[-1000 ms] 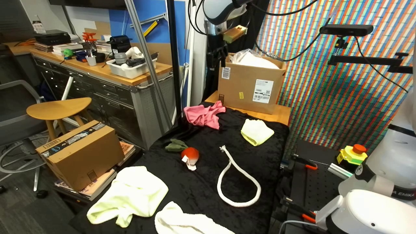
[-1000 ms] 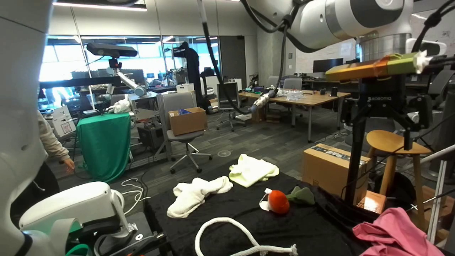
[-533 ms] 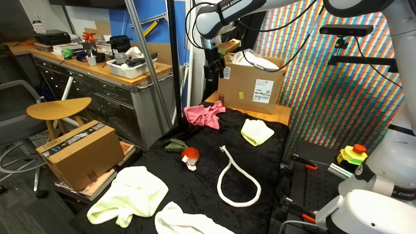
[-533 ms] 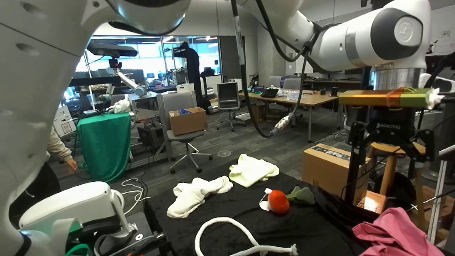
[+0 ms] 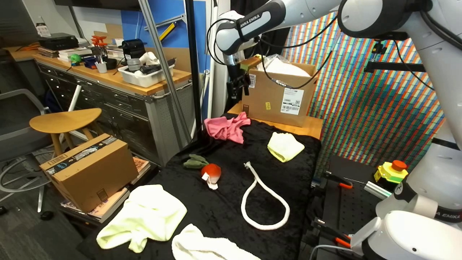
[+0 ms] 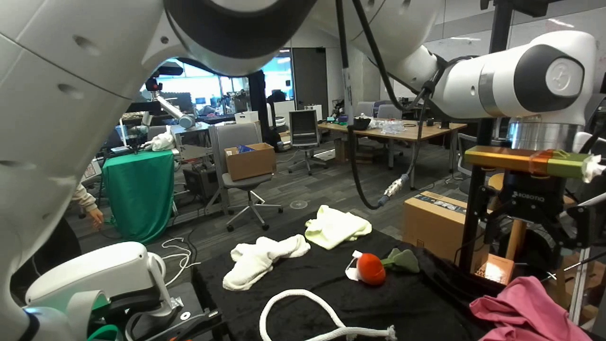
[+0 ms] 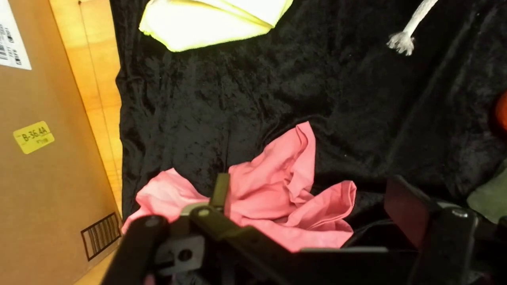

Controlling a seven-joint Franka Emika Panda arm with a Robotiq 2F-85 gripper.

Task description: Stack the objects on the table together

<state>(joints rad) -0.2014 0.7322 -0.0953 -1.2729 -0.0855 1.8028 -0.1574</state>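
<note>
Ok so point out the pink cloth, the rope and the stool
Pink cloth (image 7: 269, 194), in the wrist view: crumpled middle.
Rope (image 5: 265, 227), in an exterior view: rounded end of its loop.
Stool (image 5: 66, 120), in an exterior view: middle of its seat.

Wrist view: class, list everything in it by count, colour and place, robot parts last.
Pink cloth: one, pink, lower middle
Yellow cloth: one, pale yellow, top edge
Rope: one, white, upper right, frayed end showing
Red item: one, red with grey-green leaves, right edge
Black cloth: one, black, under those
Wood: one strip, light brown, left of black cloth
Box: one, brown, far left
Labels: two, white and yellow, on box
Striped mark: one, black, low on box
Gripper: one, black, bottom, open
</note>
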